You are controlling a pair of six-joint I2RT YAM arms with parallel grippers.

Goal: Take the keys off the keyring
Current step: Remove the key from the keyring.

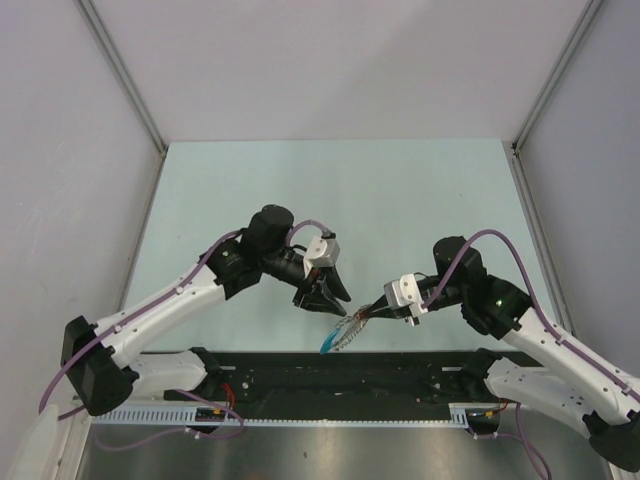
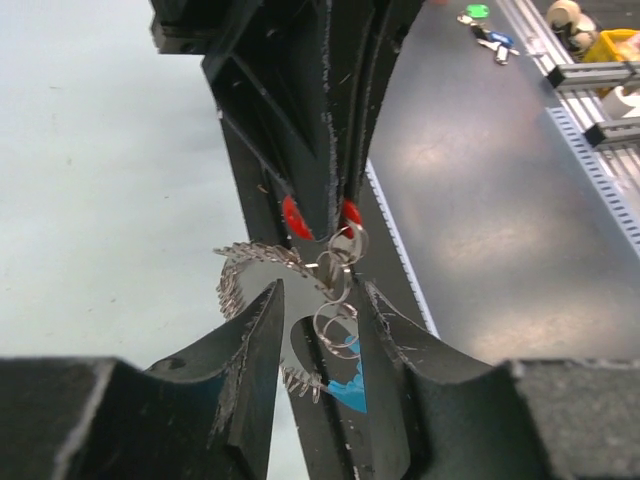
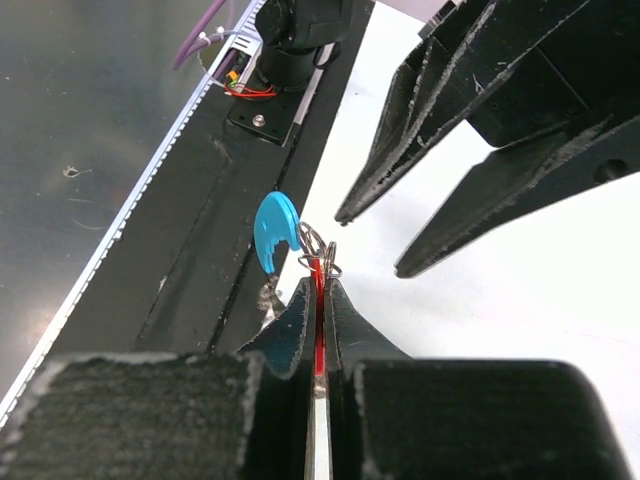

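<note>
Small key with a red head (image 3: 318, 300) sat pinched edge-on between the shut fingers of the right end effector (image 3: 320, 290), only a thin red strip showing there; in the left wrist view the red showed as two spots either side of that end effector's tips (image 2: 325, 225). Floppy silvery keyring of coiled and beaded links (image 2: 336, 268) hung off the key just past those tips, its bright blue arc section (image 3: 275, 232) dangling lowest, all held up off the pale green counter (image 1: 330, 190). Left end effector (image 2: 320, 300) had fingers apart, clamped on nothing, tips just beside the coiled loops; whether a finger touched the links, can't tell. Key blade hidden inside the right grip. From the top camera the keyring (image 1: 340, 333) was a tiny blur, key not made out. Both arms reached inward over the near counter edge, end effectors pointing at each other, tips nearly meeting, left angled down-right, right angled left.
</note>
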